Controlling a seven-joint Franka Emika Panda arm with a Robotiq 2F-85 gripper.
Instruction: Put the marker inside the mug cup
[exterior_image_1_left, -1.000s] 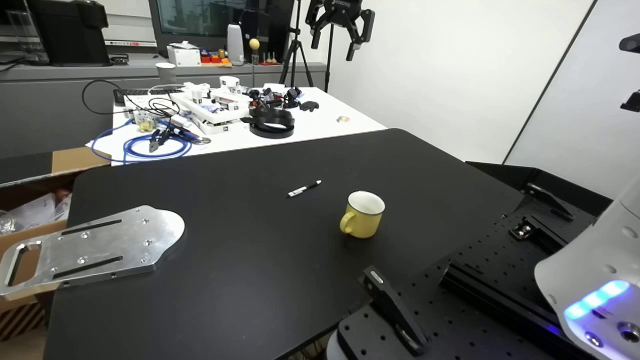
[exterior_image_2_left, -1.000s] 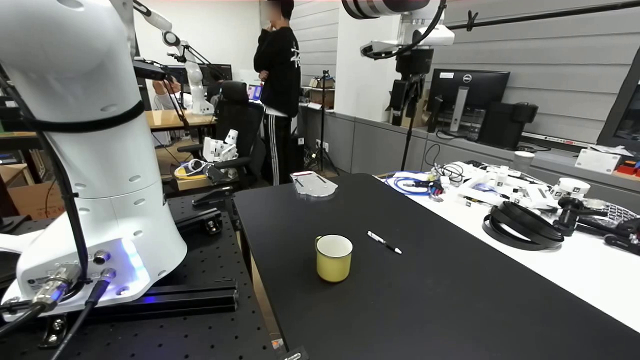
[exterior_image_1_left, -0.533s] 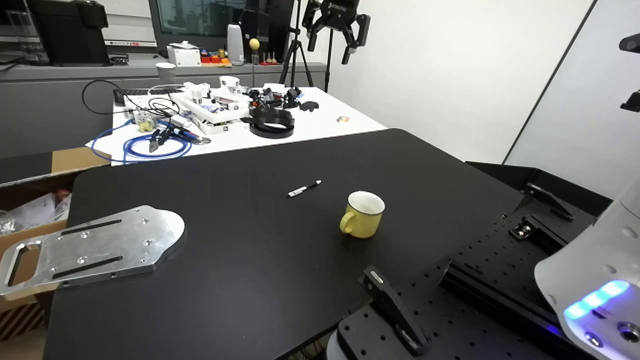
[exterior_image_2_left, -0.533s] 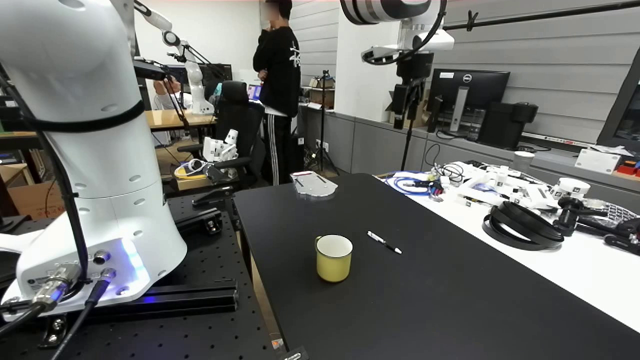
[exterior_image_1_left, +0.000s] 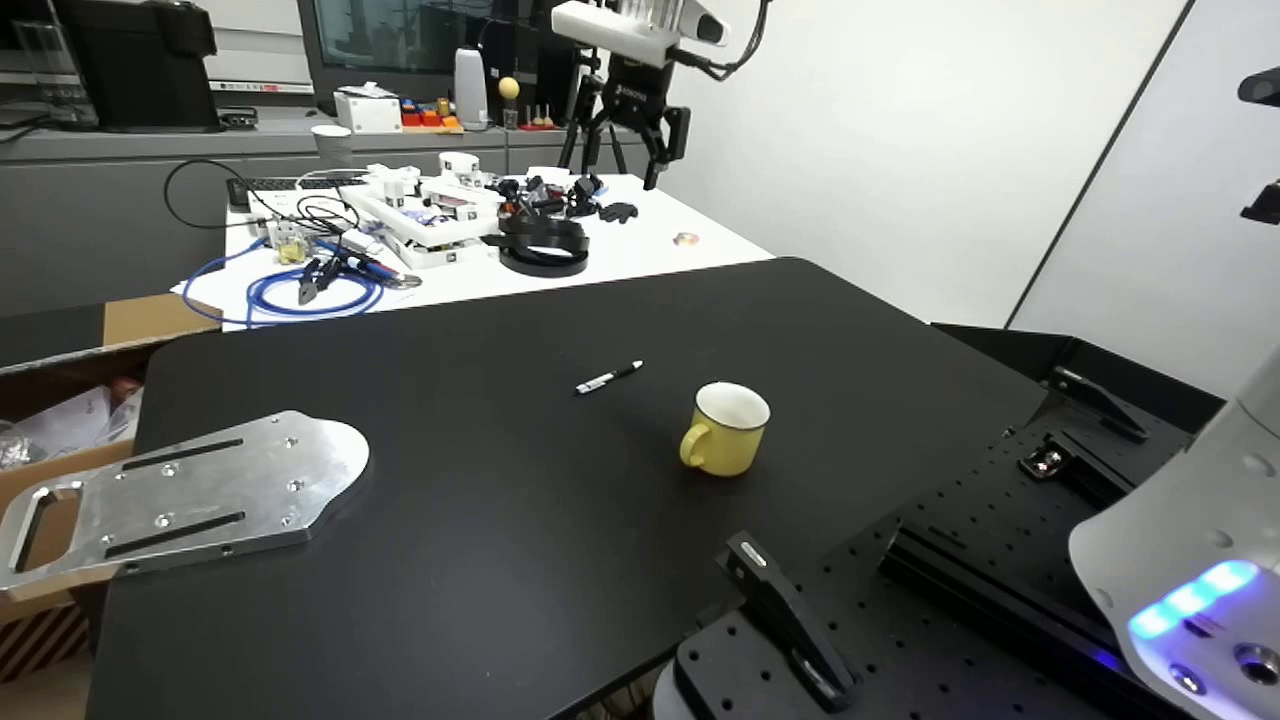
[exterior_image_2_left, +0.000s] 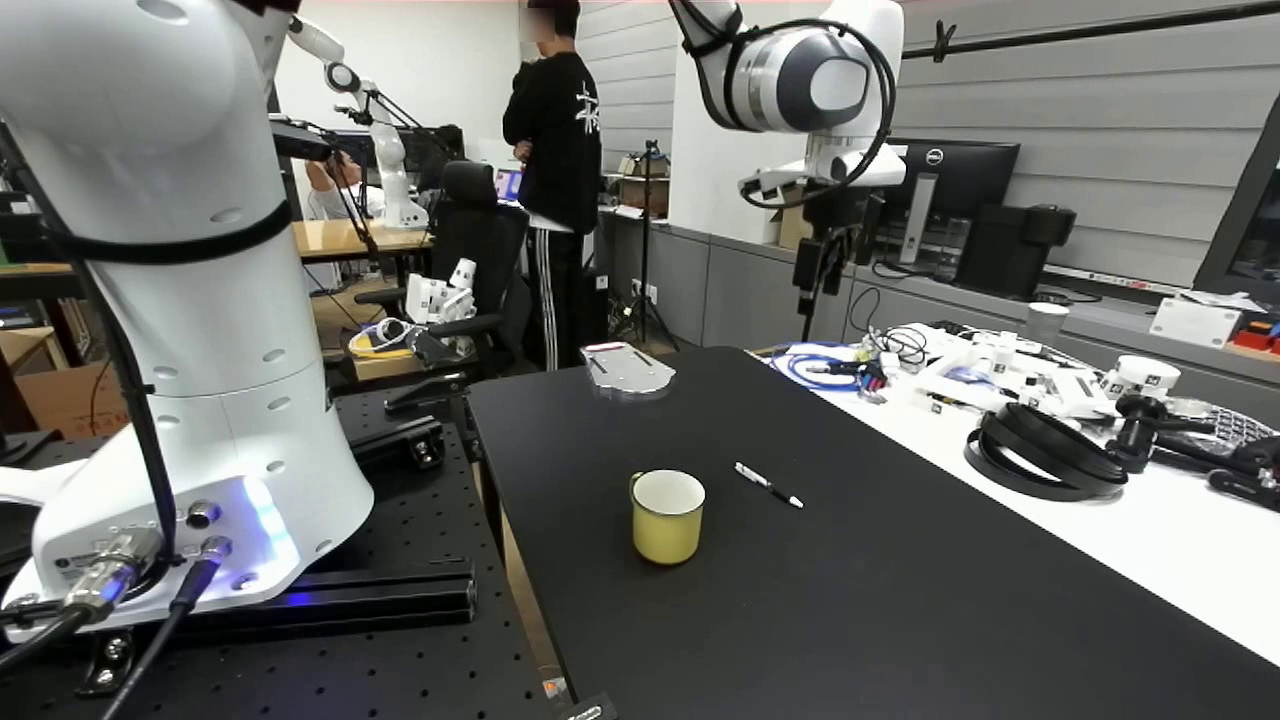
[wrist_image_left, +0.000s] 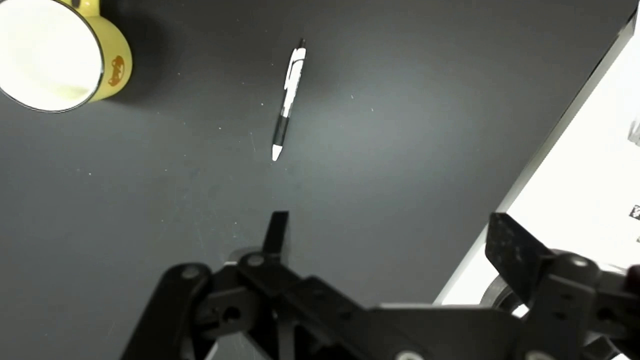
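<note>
The marker is a white and black pen (exterior_image_1_left: 609, 377) lying flat on the black table; it also shows in an exterior view (exterior_image_2_left: 769, 485) and in the wrist view (wrist_image_left: 289, 100). The yellow mug (exterior_image_1_left: 727, 445) stands upright beside it, its white inside visible; it also shows in an exterior view (exterior_image_2_left: 667, 528) and at the wrist view's upper left (wrist_image_left: 117, 55). My gripper (exterior_image_1_left: 621, 166) is high above the table, its fingers wide apart with nothing between them. In the wrist view the gripper (wrist_image_left: 390, 216) shows below the pen, and the mug lies farther left.
A metal plate (exterior_image_1_left: 235, 470) lies at the black table's edge. A white table (exterior_image_1_left: 640, 245) adjoins it, bearing cables, white parts and a black ring (exterior_image_1_left: 545, 255). Black clamps (exterior_image_1_left: 790, 620) sit by the robot base. A person (exterior_image_2_left: 555, 130) stands behind.
My arm and gripper have come down, and in an exterior view the gripper has moved slightly left. The fingers stay apart. The pen and mug have not moved.
</note>
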